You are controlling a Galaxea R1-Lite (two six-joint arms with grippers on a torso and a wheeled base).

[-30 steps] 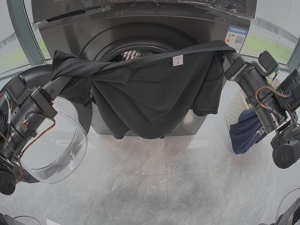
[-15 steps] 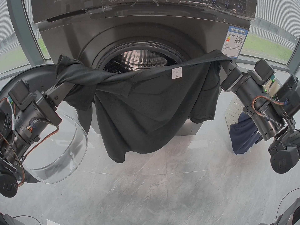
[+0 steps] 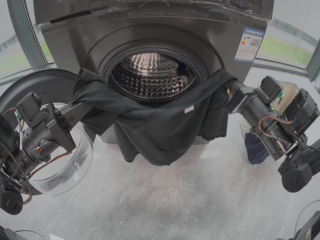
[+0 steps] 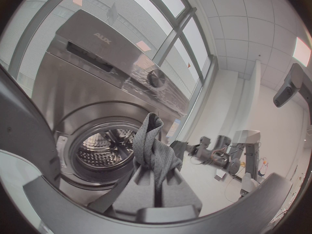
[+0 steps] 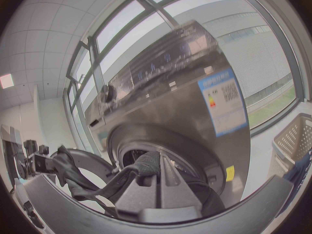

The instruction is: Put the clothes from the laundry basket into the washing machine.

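1. Left gripper (image 3: pixel 86 99): its fingers (image 4: pixel 143 187) are closed flat together, with a twisted bunch of the black garment (image 3: pixel 156 130) pinched between them. Cloth wraps over the tips.
2. Right gripper (image 3: pixel 230 84): its fingers (image 5: pixel 180 192) are likewise pressed together, clamping the opposite edge of the same garment at their tips.
3. Garment: it is strung as a slack band from one pair of fingers to the other. The bulk hangs well below both pairs and appears clear of the floor (image 3: pixel 166 197).
4. Washing machine (image 3: pixel 150 27): the drum opening (image 3: pixel 151 75) lies just beyond the fingers and between the two pairs. The band crosses in front of its lower lip. The open door (image 3: pixel 46 84) stands just outside the left fingers.
5. Laundry basket (image 5: pixel 289 140): it sits behind and outside the right fingers, with a blue garment (image 3: pixel 255 149) draped over its rim.
6. Judgement: the step in hand is feeding the held garment into the drum. With at least one item left at the basket, the task is unfinished.
7. Recommendation:
   - Lift both pairs of fingers so the hanging bulk rises towards the lip.
   - Draw the two pairs closer together to narrow the span inside the opening.
   - Carry the tips well past the lip before letting go.
8. Risk: releasing at the present height would likely leave most of the cloth hanging outside, down the front panel. Keep the left fingers off the door.
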